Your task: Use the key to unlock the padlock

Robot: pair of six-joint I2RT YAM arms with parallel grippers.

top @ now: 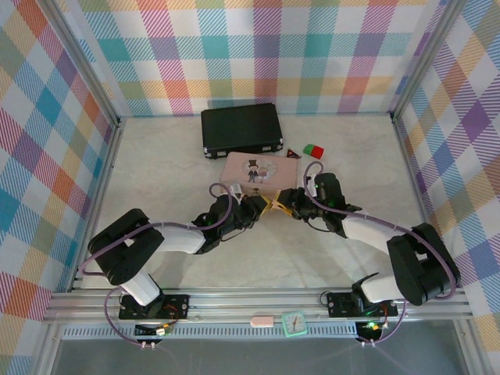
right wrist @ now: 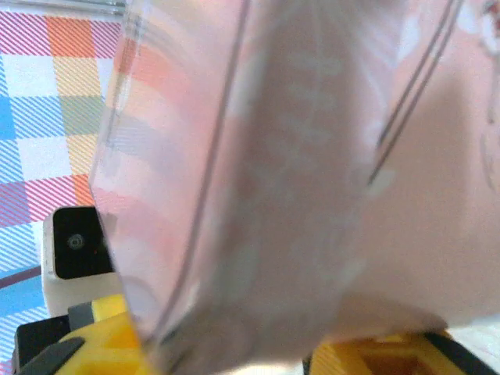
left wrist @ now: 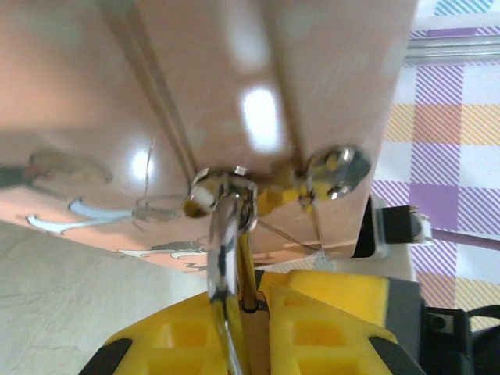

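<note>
The pink box [top: 254, 173] lies mid-table, and both grippers meet at its near edge. My left gripper [top: 262, 205] is shut on the padlock [left wrist: 253, 353], whose brass body sits between the yellow fingers [left wrist: 328, 320]. The padlock's silver shackle [left wrist: 222, 250] rises to the box's metal clasp [left wrist: 226, 187]. My right gripper [top: 291, 205] sits just right of it, against the box's front. In the right wrist view its yellow fingers [right wrist: 101, 336] stand apart, open, with the blurred pink box [right wrist: 297, 180] close ahead. I cannot make out the key.
A black case [top: 241, 129] lies behind the pink box. Red and green blocks [top: 312, 149] and a small dark triangle [top: 293, 153] sit at the box's right rear. Checked walls close in the table on three sides.
</note>
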